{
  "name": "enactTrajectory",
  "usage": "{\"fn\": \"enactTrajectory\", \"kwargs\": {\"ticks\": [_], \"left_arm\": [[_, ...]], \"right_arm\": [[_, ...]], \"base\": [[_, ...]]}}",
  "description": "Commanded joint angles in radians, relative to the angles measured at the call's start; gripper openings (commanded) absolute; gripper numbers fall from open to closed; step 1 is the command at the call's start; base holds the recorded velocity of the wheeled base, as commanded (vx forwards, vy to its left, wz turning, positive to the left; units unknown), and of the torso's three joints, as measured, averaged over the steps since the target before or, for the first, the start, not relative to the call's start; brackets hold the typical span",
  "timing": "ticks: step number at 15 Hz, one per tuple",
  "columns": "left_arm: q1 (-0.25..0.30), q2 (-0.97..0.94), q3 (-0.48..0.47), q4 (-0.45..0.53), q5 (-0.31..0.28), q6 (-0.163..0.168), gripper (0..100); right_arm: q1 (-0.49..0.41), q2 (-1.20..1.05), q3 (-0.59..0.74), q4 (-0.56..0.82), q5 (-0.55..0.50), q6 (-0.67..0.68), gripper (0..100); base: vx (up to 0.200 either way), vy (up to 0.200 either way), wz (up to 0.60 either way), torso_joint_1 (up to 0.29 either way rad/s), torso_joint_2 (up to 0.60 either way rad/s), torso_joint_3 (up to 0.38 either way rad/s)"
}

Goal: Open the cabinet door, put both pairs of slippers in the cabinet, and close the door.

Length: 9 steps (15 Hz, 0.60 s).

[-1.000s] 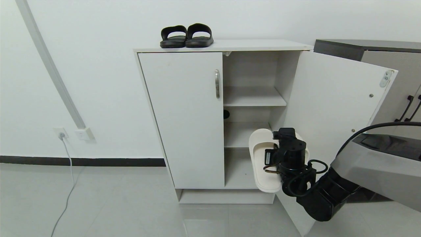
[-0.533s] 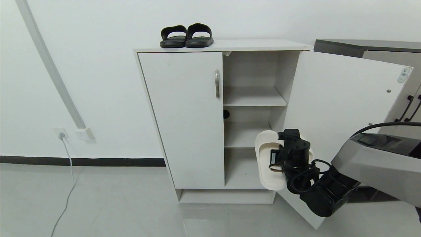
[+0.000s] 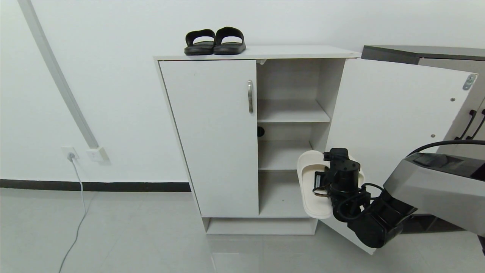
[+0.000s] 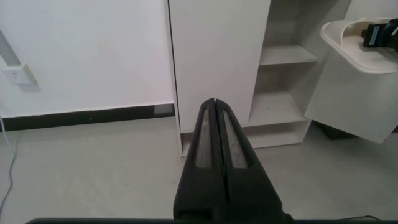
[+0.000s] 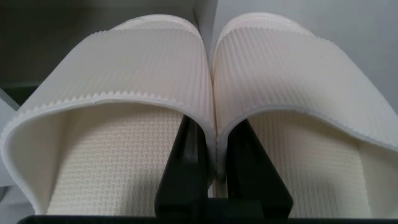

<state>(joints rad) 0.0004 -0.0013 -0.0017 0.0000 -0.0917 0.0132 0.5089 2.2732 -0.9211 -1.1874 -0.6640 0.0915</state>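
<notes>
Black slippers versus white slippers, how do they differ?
The black slippers are dark, the white slippers pale. The black slippers lie flat on the cabinet top; the white slippers hang in the right gripper, pinched by their straps. Each pair is side by side.

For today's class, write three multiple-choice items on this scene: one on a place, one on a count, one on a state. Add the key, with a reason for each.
1. Where does the pair of black slide slippers sit?
A. on top of the white two-door cabinet
B. on the floor
C. on a shelf inside

2. How many cream ribbed slippers does the right gripper hold?
A. one
B. two
C. none

3. What state is the cabinet's right door in?
A. shut
B. swung open
C. taken off its hinges

Key:
1 A: they rest on the top board, above the shut left door.
2 B: the right wrist view shows two straps side by side, pinched between the fingers.
3 B: it stands swung out, baring the shelves.
</notes>
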Motion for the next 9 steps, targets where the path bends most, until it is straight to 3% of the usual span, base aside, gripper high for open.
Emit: {"fn": "enactTrajectory", "kwargs": {"ticks": [1, 9], "left_arm": [[0.001, 0.001, 0.0, 0.0, 0.0, 0.001, 0], [0.001, 0.001, 0.0, 0.0, 0.0, 0.001, 0]], "right_arm": [[0.013, -0.004, 0.002, -0.003, -0.002, 0.001, 0], [0.206, 0.045, -0.068, 0.015, -0.002, 0.048, 0]], "base": [[0.0, 0.0, 0.0, 0.0, 0.0, 0.0], [0.0, 0.0, 0.0, 0.0, 0.0, 0.0]]}}
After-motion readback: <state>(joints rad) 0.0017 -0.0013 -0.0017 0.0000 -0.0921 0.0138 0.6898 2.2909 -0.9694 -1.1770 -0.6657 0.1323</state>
